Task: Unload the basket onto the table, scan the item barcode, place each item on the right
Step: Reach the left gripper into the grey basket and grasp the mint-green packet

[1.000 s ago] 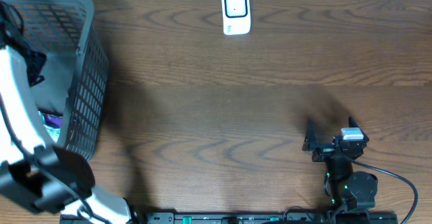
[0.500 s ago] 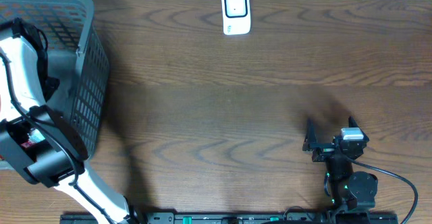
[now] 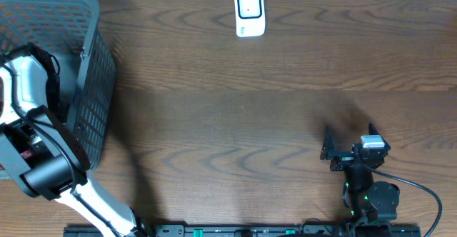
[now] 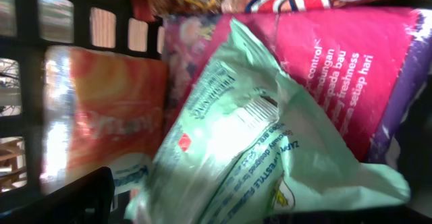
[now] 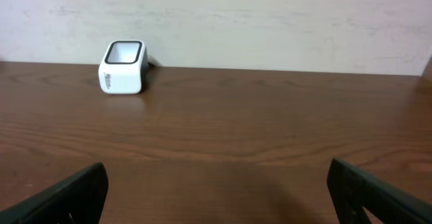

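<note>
Table [image 3: 271,123] open between basket [image 3: 100,87], scanner [image 3: 249,12] | left tool [image 4: 243,200] spread, empty, over green packet [image 4: 256,143] | right tool [image 5: 216,193] spread, empty

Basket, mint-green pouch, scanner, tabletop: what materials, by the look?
Basket: probably moulded grey plastic, matte; open lattice walls.
Mint-green pouch: thin glossy plastic film; creases and glare.
Scanner: smooth white hard plastic, it seems; rounded casing.
Tabletop: dark wood or wood-look laminate; grain shows, faint sheen.

The basket [image 3: 100,66] can be entered only through its open top, since its mesh walls block the sides. Inside the basket, a green packet [image 4: 236,150], a pink packet [image 4: 351,69] and an orange packet [image 4: 101,129] crowd together. Right of the basket, bare table [image 3: 250,108] runs to the scanner [image 3: 249,12].
</note>
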You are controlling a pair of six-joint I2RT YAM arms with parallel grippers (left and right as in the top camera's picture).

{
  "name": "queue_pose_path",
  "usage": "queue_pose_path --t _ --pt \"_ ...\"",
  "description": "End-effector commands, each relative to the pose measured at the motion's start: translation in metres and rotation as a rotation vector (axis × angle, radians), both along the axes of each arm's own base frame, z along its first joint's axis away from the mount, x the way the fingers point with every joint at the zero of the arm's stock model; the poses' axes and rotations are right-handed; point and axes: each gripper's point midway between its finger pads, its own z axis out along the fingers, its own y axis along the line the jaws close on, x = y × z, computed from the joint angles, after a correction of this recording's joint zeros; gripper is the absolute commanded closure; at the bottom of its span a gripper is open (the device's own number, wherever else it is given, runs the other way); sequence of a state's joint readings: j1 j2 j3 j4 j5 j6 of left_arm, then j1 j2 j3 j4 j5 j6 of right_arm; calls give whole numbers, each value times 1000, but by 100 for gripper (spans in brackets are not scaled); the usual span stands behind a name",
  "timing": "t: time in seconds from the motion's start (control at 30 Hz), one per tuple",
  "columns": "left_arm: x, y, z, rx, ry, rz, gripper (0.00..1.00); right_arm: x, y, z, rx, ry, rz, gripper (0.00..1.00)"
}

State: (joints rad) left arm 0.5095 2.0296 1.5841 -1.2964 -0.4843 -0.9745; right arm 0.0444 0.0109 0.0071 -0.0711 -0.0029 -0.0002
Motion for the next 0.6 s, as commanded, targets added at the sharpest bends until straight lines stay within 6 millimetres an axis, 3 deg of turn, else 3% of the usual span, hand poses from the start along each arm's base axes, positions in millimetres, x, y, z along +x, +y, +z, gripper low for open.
queue_pose_path --t 0.0,0.2,0.37,0.43,0.47,0.57 --pt "-1 -6 -18 -54 3 -19 3 0 2 -1 14 2 7 1" --pt "3 -8 -22 -91 -8 -58 36 0 2 -1 14 3 8 1" --pt "10 -4 -13 -101 -14 -113 66 0 2 -1 14 3 8 1" --pt "13 -2 -4 -96 -26 -120 87 0 2 -1 14 2 8 1" --pt "15 -1 1 -94 -32 -124 92 0 2 -1 14 2 7 1" --pt "21 -1 18 -82 -81 -128 92 0 2 -1 14 2 8 1"
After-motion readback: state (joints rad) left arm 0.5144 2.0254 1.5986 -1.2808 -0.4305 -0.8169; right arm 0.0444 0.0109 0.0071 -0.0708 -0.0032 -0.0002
